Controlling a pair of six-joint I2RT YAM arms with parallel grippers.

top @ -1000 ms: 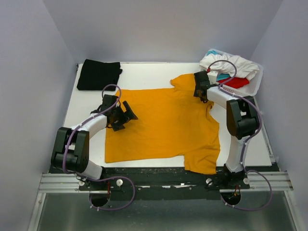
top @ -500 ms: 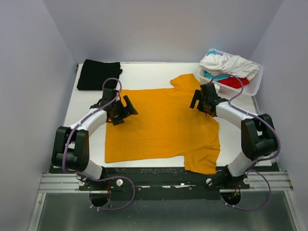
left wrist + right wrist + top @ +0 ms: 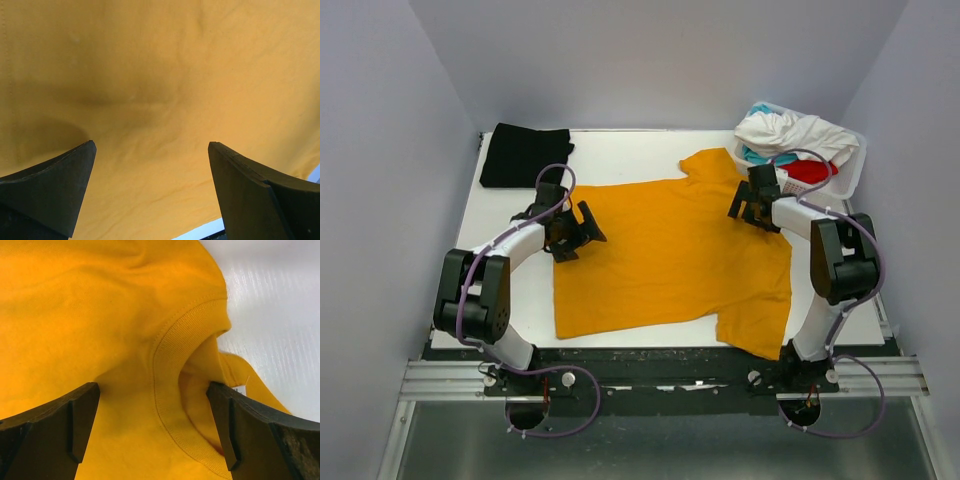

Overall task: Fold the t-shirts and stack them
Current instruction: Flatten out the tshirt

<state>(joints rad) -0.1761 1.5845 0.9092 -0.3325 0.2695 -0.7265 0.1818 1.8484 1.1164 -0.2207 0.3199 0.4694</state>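
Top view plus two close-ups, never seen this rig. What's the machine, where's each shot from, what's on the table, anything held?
Two robot arms are bolted at the near edge of a white table, each ending in a two-finger pincer. The wide picture comes from a fixed camera above and behind them. Each close-up comes from a wrist camera looking out between its own dark fingers. On the table lie an orange t-shirt spread flat, a folded black t-shirt far left, and a white basket of more clothes far right. The left pincer is at the orange shirt's left edge, the right pincer at its collar. Both are open; nothing is held.
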